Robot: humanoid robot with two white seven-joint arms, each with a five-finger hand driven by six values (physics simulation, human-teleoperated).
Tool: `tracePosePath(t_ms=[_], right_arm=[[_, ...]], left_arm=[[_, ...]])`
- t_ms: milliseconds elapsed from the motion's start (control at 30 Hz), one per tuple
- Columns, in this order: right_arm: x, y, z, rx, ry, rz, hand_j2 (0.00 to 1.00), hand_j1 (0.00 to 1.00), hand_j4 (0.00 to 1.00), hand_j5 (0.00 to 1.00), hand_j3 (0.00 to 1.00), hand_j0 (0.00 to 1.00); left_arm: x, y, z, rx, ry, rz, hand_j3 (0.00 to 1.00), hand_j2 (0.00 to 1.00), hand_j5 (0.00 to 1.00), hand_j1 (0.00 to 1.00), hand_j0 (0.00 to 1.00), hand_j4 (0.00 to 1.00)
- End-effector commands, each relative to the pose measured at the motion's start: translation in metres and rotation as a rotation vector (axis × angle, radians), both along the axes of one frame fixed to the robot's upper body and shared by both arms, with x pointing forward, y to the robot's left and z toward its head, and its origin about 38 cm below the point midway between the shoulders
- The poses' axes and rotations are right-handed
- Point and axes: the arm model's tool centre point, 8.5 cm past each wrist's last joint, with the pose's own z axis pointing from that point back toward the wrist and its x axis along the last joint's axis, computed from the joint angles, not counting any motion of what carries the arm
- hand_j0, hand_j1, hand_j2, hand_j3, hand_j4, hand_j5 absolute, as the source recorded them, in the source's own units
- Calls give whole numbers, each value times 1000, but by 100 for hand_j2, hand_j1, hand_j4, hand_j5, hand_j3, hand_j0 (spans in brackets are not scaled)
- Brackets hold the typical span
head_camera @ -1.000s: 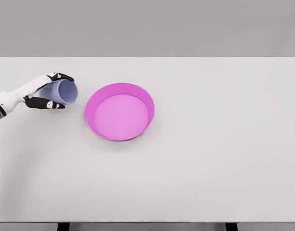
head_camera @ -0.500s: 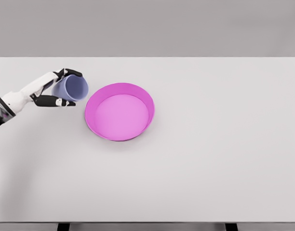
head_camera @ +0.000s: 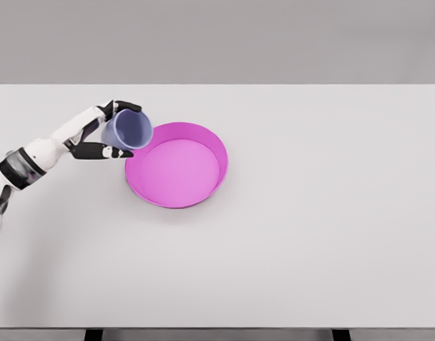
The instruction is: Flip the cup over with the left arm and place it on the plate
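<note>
The left arm is seen entering from the left edge of the head view and is stretched up and to the right across the white table, its white forearm ending in a wrist with a dark band. The left hand is held at the end of that reach, just to the left of the pink plate. Its dark fingers are curled over the far side of a pale blue cup, and the thumb is laid along the near side, so the cup is clamped between them. The cup is carried tilted, with its open mouth turned toward the right and toward the camera, so that the inside is visible. Its rim is placed at the plate's far left edge, slightly overlapping that edge in the picture; whether the cup is touching the plate cannot be told. The plate itself is a round, shallow dish with a raised wall, set on the table left of the middle. The right arm is not shown in this view.
</note>
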Motion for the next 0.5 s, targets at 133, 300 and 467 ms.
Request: tracePosePath(t_ms=[133, 300, 467], right_arm=[[0, 0, 0, 0, 0, 0, 100, 100, 100, 100, 100, 100], [0, 0, 0, 0, 0, 0, 100, 100, 100, 100, 100, 100], [0, 0, 0, 0, 0, 0, 100, 100, 100, 100, 100, 100]], left_arm=[[-4, -19, 3, -62, 5, -51, 63, 63, 63, 63, 63, 63], [-10, -39, -1, -58, 15, -112, 64, 64, 64, 64, 64, 64], [-18, -57, -10, -94, 49, -160, 65, 65, 65, 65, 65, 65]])
